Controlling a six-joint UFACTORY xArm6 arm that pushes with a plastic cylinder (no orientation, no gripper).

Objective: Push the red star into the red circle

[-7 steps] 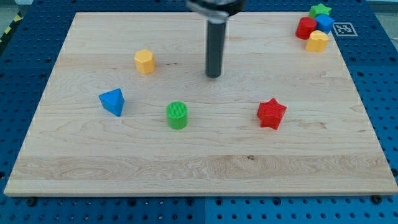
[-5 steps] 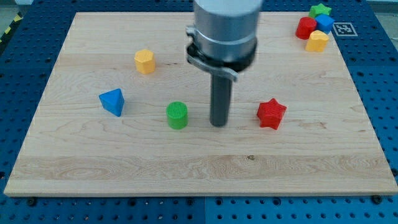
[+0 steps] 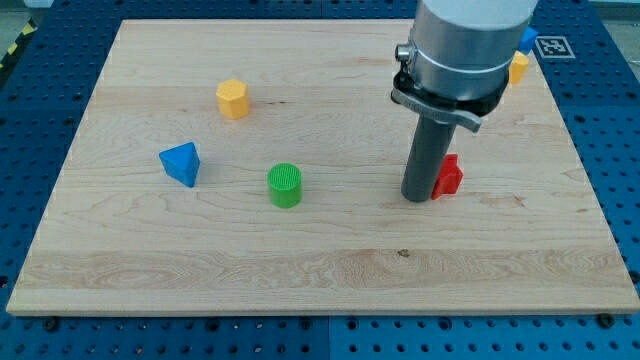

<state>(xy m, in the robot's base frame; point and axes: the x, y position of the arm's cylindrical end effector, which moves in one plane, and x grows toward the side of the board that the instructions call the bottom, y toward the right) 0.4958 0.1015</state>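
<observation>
Wooden worktop (image 3: 150, 270) over blue pegboard. Rod tip (image 3: 417, 198) sits against the red star (image 3: 449, 176) on its view-left side, probably to shove it toward the view's top right. No claw fitted, so none to report; the red circle is hidden behind the arm.

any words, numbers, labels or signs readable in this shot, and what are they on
No readable words, letters or numbers anywhere.
One sign only: a black-and-white square marker at the view's top right, on the blue base beside the board; it is a coded pattern, not text, and fully in view.
The blocks and the rod carry no print.
</observation>
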